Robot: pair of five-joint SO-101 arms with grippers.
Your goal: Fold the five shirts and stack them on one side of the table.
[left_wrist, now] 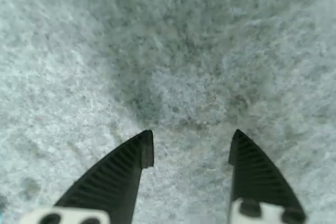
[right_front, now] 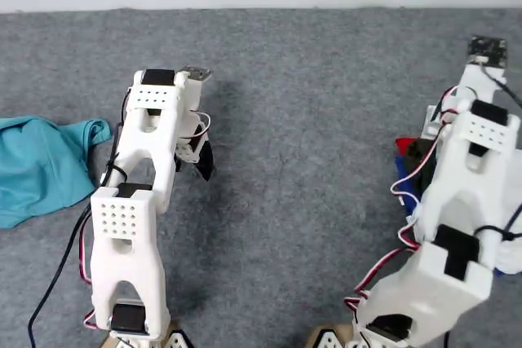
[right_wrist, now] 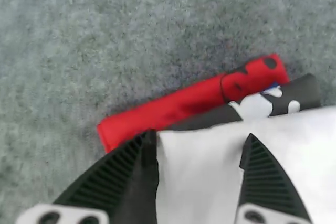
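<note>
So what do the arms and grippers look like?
The left arm and right arm are white blocky shells with hole grids, black motors and red, white and black wires. Left gripper and right gripper have black ribbed pointed fingers on white bases.

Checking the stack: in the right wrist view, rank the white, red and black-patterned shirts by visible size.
1. white shirt
2. red shirt
3. black-patterned shirt
Only parts show; the white one lies nearest the camera.
</note>
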